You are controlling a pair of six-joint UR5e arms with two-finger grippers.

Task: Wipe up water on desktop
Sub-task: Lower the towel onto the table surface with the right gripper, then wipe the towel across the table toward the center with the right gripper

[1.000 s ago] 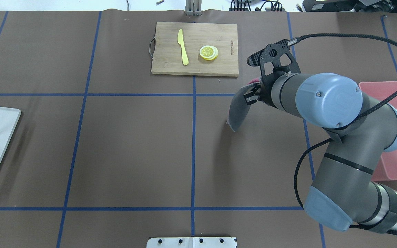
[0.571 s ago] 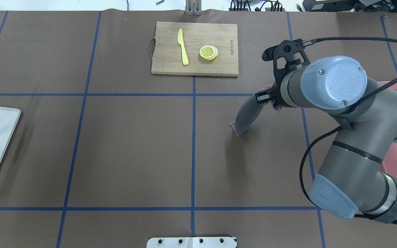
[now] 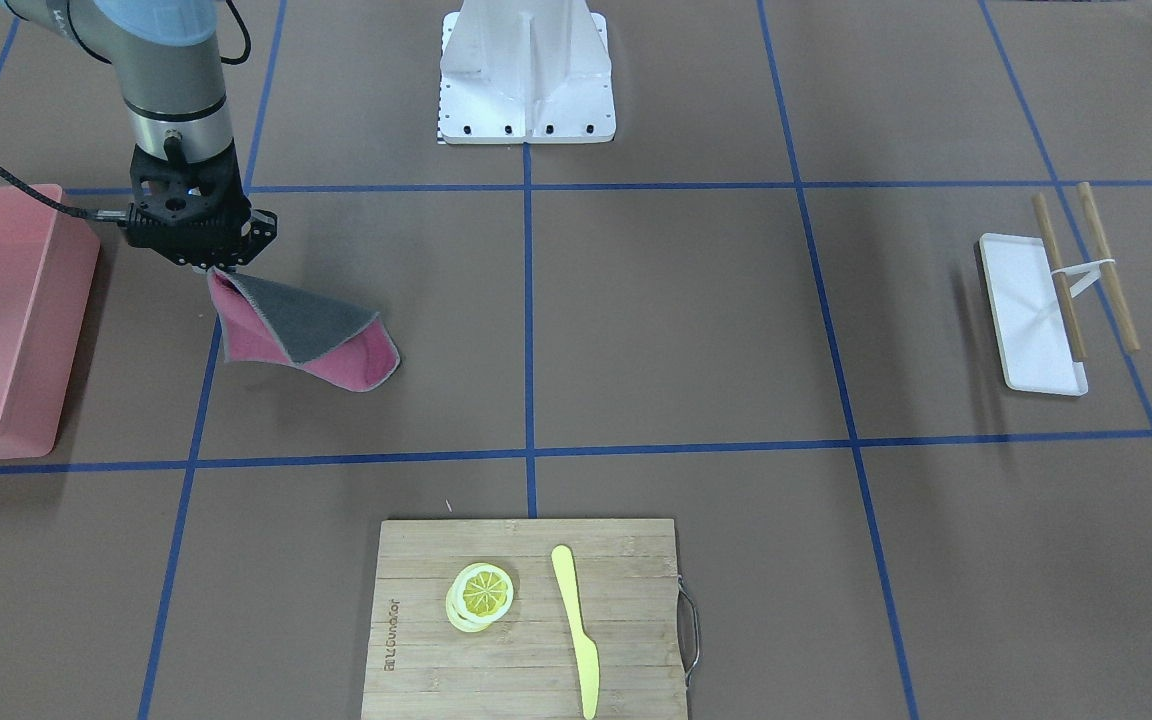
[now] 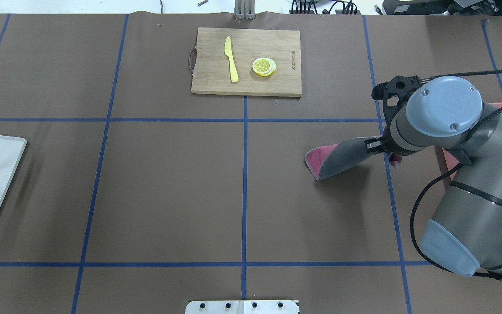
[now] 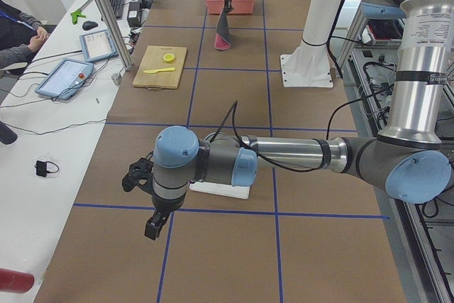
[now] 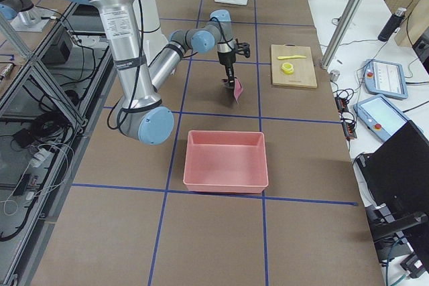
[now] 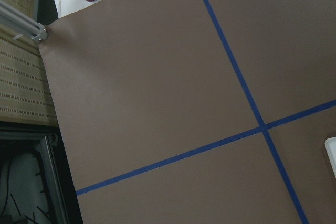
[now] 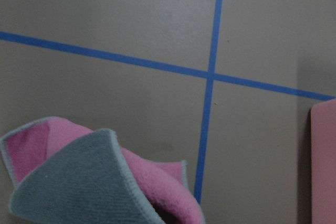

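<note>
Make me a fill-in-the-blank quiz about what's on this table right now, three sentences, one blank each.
1. The right gripper holds a fabric cloth, grey on one face and ____ on the other.
2. On the bamboo cutting board, a yellow plastic knife lies beside stacked ____ slices.
3. ____ wooden sticks lie at the white rectangular tray.
Missing words: pink; lemon; two.

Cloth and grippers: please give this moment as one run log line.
right gripper: shut on cloth | cloth: hanging, lower end on desktop | left gripper: open/shut state unclear, empty | water: none visible
</note>
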